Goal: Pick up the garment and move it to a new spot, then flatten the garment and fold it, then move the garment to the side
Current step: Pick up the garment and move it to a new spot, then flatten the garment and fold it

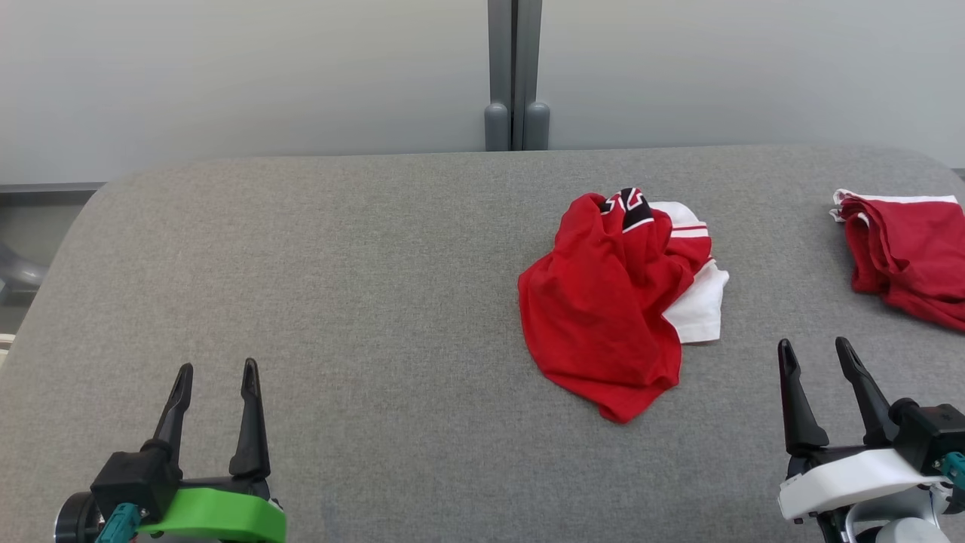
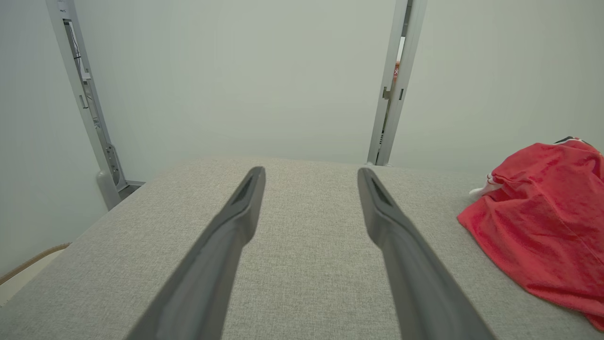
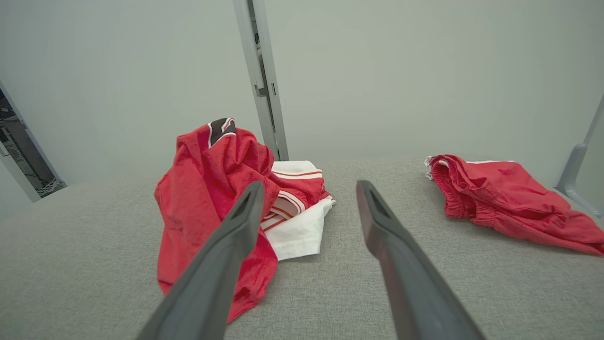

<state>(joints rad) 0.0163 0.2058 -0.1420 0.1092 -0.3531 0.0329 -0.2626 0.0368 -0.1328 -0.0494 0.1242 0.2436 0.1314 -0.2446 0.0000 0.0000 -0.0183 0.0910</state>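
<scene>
The garment (image 1: 611, 302), a crumpled red jersey with white striped parts and a black patch at its top, lies in a heap on the grey padded table (image 1: 339, 264), right of the middle. It sits ahead of my right gripper (image 1: 814, 343) and off to its left, near but not touching. In the right wrist view one of my fingers (image 3: 229, 255) crosses in front of its red cloth, and the white part shows between my two fingers. Bare grey surface lies between my fingertips and the heap.

My left gripper (image 1: 217, 366) hovers well apart from the garment, far to its left. Both my grippers have their fingers spread wide and hold nothing.

A second red piece (image 1: 905, 256) with a white edge lies at the table's right side, apart from the heap, ahead and to the right of my right gripper. A grey post (image 1: 516, 75) stands behind the far edge, against a pale wall.
</scene>
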